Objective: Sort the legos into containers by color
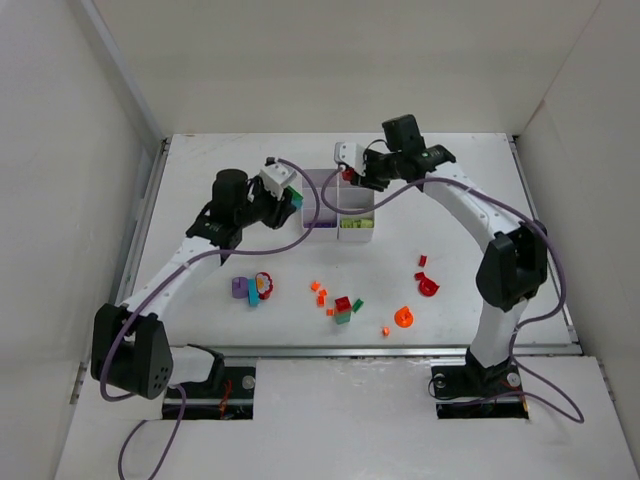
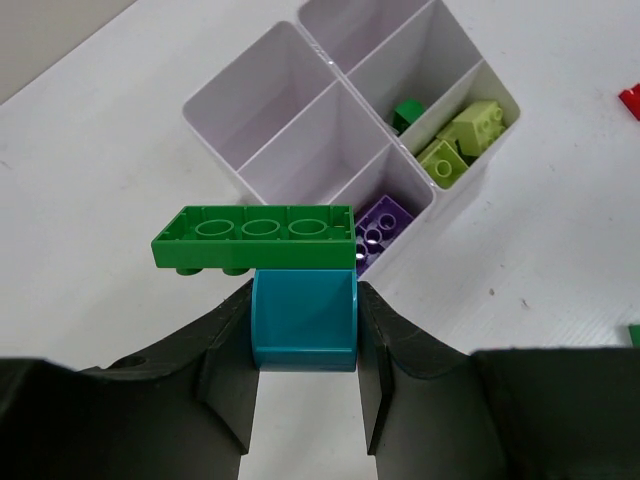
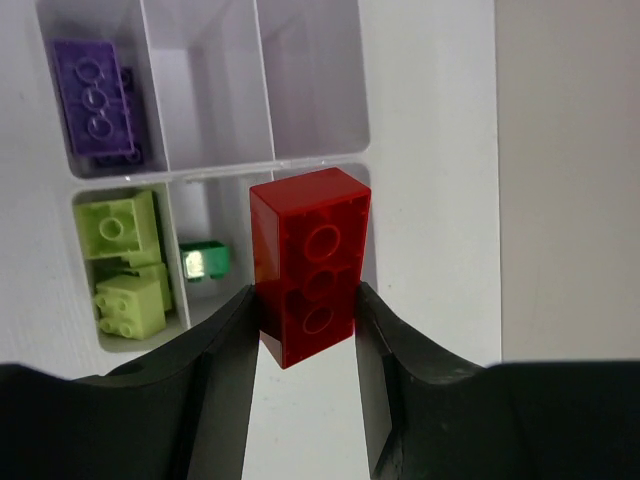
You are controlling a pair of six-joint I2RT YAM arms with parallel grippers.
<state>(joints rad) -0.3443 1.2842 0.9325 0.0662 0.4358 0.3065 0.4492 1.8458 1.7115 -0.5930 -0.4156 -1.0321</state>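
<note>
1. Close to the near edge of the worktop, right of the middle: a round orange plastic piece, with a tiny orange bit just beside it.
2. A little left of that: a small stack of red, green and teal bricks.
3. Further left: a clump of purple, teal and red pieces.
4. Nearer the right edge: a curved red piece.
5. Past the middle, toward the far edge: a white plastic tray with six square boxes. Inside, a purple brick, lime green bricks in the next box, and a small dark green piece in the box beside those.
6. Just beside the tray's left side: left gripper, jaws squeezed tight on a teal plastic brick, with a flat dark green plate joined to its far end.
7. Over the tray's far right end: right gripper, jaws clamped on a long red plastic brick.
</note>
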